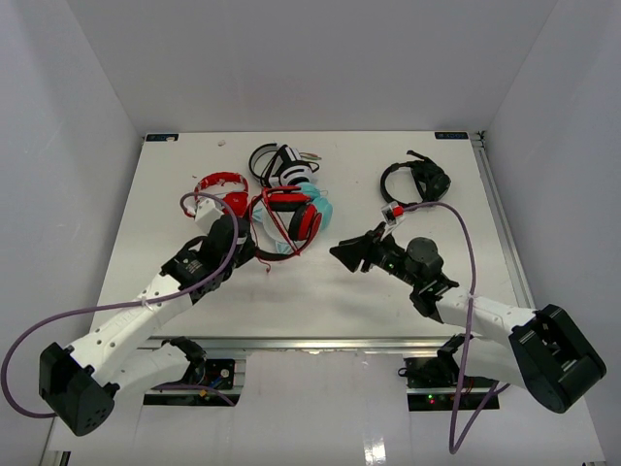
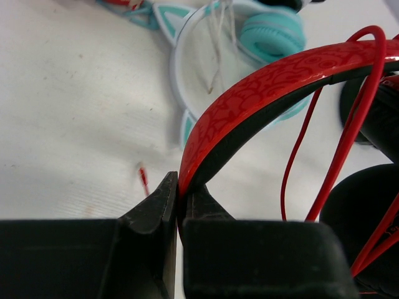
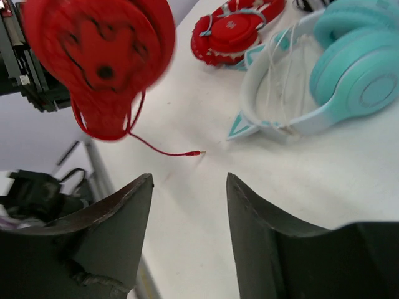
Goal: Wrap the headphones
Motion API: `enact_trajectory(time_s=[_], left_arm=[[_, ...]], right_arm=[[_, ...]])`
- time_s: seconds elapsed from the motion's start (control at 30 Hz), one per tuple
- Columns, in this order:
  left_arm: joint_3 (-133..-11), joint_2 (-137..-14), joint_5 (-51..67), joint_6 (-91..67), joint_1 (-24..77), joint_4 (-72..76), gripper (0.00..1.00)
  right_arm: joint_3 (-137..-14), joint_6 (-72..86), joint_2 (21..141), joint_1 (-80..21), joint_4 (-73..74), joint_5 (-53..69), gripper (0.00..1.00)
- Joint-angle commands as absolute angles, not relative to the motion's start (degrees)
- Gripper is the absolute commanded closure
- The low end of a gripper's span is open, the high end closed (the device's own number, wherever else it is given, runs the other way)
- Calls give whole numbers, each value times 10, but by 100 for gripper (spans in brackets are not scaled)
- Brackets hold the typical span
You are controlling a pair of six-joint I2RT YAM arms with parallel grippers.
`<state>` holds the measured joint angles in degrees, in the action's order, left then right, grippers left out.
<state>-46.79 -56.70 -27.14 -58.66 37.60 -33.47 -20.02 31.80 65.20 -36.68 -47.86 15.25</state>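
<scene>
The headphones have a red patterned headband with a black underside and red-and-black ear cups; they are at the table's middle. My left gripper is shut on the headband, with its jaws pinching the band's edge. The thin red cable loops beside the ear cups. In the right wrist view one red ear cup hangs blurred, and the cable's plug end dangles above the table. My right gripper is open and empty, just right of the headphones, pointing at the plug.
A teal-and-white cat-ear pair lies right behind the held headphones. A small all-red pair lies to the left, a black-and-white pair behind, and an all-black headset at the back right.
</scene>
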Motion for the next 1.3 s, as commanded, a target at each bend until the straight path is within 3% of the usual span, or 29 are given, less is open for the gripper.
enact_trajectory(time_s=[0.0, 0.17, 0.33, 0.9, 1.0, 1.13, 1.27], left_arm=[[-535, -538, -301, -580, 375, -311, 100], [-553, -518, -292, -572, 375, -314, 100], [-556, -506, -284, -576, 376, -311, 100], [-512, -474, -251, -522, 376, -195, 100], [-509, -466, -245, -517, 376, -195, 100], [-514, -457, -246, -515, 375, -216, 100], [-526, -456, -241, -527, 375, -248, 100]], right_arm=[[-173, 476, 666, -347, -615, 241, 40], [-165, 585, 720, -346, -707, 273, 36], [-157, 729, 823, -347, -896, 298, 28], [-280, 884, 1045, -395, -1045, 266, 31], [-309, 827, 1050, -414, -1029, 271, 36], [-319, 590, 1009, -445, -914, 244, 35], [-276, 472, 1017, -458, -995, 219, 36]])
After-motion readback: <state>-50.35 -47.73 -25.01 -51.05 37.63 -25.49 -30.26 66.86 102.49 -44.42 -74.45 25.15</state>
